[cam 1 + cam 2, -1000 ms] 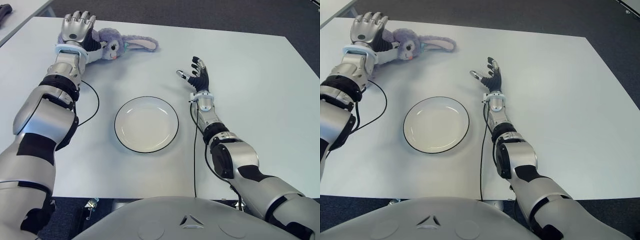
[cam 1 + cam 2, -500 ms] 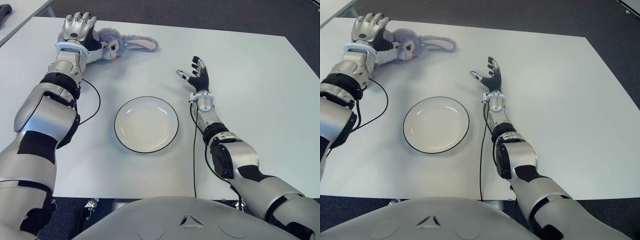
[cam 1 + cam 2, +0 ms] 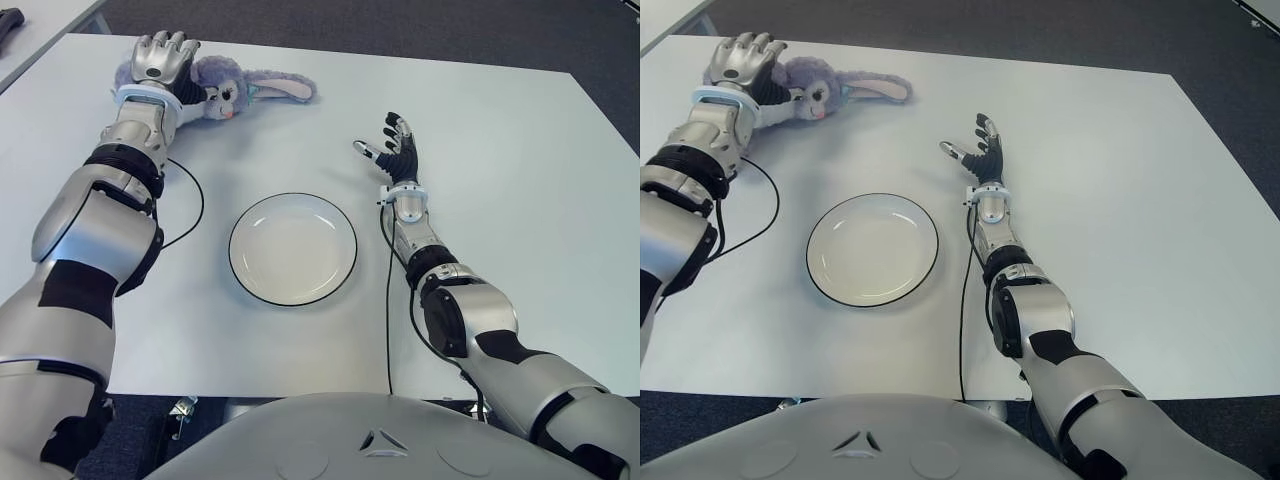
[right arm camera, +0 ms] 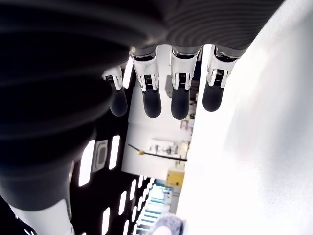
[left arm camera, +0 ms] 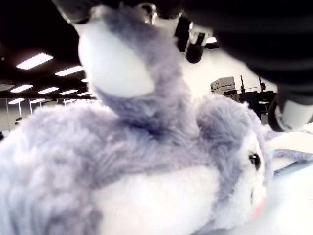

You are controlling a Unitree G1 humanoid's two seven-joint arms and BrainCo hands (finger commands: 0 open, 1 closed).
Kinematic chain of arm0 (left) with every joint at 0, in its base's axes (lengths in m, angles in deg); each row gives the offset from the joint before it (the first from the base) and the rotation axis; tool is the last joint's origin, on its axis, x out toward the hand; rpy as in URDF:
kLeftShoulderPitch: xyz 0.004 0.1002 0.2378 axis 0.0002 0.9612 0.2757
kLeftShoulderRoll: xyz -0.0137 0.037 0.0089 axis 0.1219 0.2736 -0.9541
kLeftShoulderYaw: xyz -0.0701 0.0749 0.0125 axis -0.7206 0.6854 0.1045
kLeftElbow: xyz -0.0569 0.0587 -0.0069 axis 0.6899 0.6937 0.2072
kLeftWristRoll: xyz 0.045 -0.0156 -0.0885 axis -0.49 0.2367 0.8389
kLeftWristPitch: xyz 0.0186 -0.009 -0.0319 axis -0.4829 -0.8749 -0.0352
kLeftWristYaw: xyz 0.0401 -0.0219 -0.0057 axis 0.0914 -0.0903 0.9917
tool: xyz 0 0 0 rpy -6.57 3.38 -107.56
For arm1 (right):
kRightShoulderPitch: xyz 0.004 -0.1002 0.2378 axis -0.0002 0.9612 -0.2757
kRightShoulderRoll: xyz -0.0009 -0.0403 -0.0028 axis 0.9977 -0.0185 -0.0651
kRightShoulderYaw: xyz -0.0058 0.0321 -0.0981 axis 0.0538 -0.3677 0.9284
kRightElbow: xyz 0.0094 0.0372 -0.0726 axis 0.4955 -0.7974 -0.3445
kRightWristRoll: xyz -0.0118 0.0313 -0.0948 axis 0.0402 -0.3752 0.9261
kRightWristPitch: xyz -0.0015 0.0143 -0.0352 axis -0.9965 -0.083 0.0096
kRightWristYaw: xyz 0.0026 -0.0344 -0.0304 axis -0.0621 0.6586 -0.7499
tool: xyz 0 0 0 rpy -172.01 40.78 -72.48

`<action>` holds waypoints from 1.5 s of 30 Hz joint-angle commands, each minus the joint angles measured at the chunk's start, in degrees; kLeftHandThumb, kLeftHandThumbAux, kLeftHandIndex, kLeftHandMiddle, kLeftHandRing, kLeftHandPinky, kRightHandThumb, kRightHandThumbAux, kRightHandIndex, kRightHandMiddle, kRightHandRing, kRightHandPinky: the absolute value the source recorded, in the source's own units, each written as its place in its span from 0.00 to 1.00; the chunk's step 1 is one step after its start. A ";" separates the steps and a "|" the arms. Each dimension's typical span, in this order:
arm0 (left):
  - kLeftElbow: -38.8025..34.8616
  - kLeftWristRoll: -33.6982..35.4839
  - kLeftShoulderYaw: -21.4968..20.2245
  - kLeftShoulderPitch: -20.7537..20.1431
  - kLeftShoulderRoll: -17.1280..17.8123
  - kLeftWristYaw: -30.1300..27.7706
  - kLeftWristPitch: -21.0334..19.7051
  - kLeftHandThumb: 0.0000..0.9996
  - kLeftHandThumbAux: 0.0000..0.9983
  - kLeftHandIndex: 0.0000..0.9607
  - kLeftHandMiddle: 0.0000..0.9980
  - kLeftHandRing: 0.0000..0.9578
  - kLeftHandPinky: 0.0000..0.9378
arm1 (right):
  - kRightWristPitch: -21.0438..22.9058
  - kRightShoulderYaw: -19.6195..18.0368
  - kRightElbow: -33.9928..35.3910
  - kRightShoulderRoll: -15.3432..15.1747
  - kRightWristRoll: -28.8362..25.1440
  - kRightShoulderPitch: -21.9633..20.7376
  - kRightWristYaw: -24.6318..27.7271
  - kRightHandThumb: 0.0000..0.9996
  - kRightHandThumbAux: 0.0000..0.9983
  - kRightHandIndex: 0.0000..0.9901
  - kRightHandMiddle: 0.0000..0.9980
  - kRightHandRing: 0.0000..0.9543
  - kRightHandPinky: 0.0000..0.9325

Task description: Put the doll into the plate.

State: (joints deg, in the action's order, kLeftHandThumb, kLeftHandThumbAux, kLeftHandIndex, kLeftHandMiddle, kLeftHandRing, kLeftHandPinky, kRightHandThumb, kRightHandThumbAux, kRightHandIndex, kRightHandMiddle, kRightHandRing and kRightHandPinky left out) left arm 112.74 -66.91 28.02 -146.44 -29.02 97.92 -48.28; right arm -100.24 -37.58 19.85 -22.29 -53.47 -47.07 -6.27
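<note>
A: While the left hand (image 3: 163, 58) sits on the doll (image 3: 235, 85) at the table's (image 3: 500, 150) far left, are its fingers clamped?
B: Open over its body, not gripping, doll lying on the table.
A: Right hand (image 3: 392, 150)?
B: Fingers spread, empty, right of the plate (image 3: 293, 248). Plate's well short of the doll.
</note>
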 commanded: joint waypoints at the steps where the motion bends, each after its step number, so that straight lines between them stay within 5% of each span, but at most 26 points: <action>1: 1.75 0.24 0.45 -1.21 -1.09 -2.71 0.27 0.30 0.34 0.00 0.01 0.03 0.05 | 6.93 0.21 -8.72 1.41 0.43 12.23 0.23 0.02 0.76 0.12 0.13 0.12 0.13; 30: 2.94 -0.18 1.90 -1.81 -2.18 -6.26 -2.40 0.37 0.32 0.00 0.08 0.12 0.05 | 6.86 0.63 -8.79 0.91 0.64 12.47 0.09 0.03 0.77 0.13 0.14 0.13 0.14; 36: 2.92 -0.01 1.99 -1.97 -2.14 -6.57 -2.53 0.41 0.33 0.00 0.11 0.19 0.19 | 7.04 0.53 -8.81 0.92 0.54 12.42 0.21 0.03 0.76 0.14 0.14 0.13 0.12; 45: 3.07 0.49 1.53 -1.84 -2.09 -6.54 -2.77 0.45 0.34 0.05 0.16 0.22 0.26 | 6.72 0.24 -8.76 0.96 0.25 12.40 0.51 0.04 0.77 0.15 0.14 0.13 0.12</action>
State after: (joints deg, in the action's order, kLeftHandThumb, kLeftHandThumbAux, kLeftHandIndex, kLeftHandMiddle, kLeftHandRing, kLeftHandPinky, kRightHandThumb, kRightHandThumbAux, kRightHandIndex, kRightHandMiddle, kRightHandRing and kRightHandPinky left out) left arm 114.23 -66.92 29.80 -147.56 -29.95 93.38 -50.27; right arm -100.24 -37.16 19.84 -22.65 -53.26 -47.07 -6.67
